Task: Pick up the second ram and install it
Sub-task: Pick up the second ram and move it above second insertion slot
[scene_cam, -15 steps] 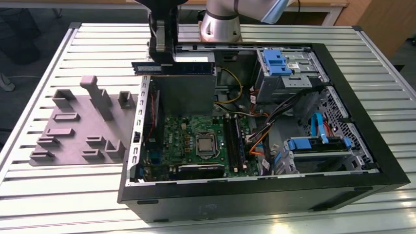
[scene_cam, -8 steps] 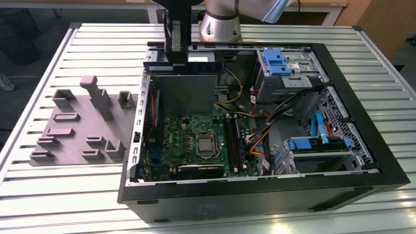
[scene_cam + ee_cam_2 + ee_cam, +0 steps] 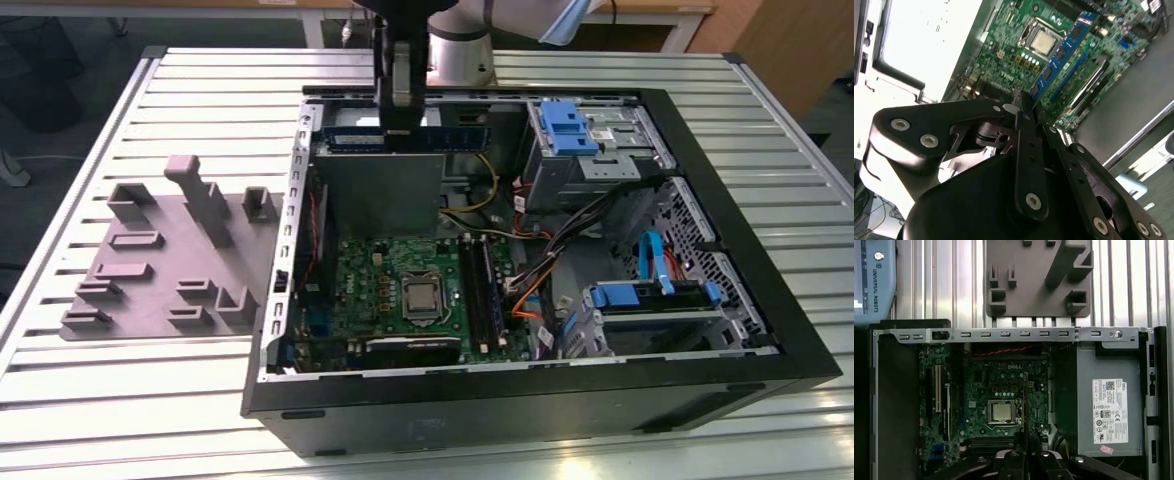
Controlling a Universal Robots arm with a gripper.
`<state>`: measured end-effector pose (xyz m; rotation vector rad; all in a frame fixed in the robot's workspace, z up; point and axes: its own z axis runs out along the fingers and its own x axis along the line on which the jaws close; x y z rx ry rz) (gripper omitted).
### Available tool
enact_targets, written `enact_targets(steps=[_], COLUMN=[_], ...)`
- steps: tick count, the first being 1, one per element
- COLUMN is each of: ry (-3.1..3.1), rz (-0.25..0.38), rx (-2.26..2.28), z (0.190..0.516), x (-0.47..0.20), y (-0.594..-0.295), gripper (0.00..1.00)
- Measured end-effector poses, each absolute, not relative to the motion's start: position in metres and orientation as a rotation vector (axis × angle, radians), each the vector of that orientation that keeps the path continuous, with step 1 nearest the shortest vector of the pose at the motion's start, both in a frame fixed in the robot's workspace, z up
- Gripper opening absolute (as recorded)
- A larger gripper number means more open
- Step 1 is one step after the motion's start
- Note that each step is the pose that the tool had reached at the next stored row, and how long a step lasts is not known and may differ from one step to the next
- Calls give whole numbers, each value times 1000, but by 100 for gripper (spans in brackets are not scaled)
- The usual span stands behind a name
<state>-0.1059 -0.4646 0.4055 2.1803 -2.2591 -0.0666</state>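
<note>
The second ram (image 3: 454, 138), a long blue-green stick with dark chips, hangs level above the far side of the open computer case (image 3: 747, 300), over the grey power supply (image 3: 380, 195). My gripper (image 3: 400, 125) points straight down and is shut on the stick's middle. In the second wrist view the second ram (image 3: 1064, 50) sticks out from the gripper (image 3: 1026, 107) over the green motherboard (image 3: 1004, 45). In the first wrist view the second ram (image 3: 1025, 400) shows edge-on above the gripper (image 3: 1025, 442). The black memory slots (image 3: 481, 290) lie beside the processor (image 3: 422, 297).
A grey plastic tray (image 3: 147, 270) with raised blocks lies on the slatted table at the exterior view's left of the case. Blue drive cages (image 3: 574, 130) and loose cables (image 3: 574, 230) fill the case's right side. The case walls (image 3: 534, 385) ring the motherboard.
</note>
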Motion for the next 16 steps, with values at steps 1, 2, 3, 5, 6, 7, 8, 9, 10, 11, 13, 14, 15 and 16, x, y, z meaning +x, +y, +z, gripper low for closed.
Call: enact_targets(steps=[1, 2, 3, 5, 6, 7, 8, 9, 10, 11, 13, 14, 15, 16], ry=[-2259, -2259, -2259, -2259, -2259, -2259, -2259, -2259, -2259, -2259, -2259, -2259, -2259, -2259], rz=[-67, -67, -67, -67, -67, -67, -67, -67, -67, -67, -67, -67, -67, -67], rx=[2180, 2180, 2180, 2180, 2180, 2180, 2180, 2180, 2180, 2180, 2180, 2180, 2180, 2180], z=[406, 406, 405, 406, 406, 406, 406, 406, 406, 406, 405, 406, 406, 406], x=[-103, -100, -97, -90, -87, -84, -81, -78, -74, -70, -64, -60, -57, -53], y=[-465, -465, -465, -465, -465, -465, -465, -465, -465, -465, -465, -465, -465, -465], gripper=[14, 14, 14, 14, 14, 14, 14, 14, 14, 14, 14, 14, 14, 14])
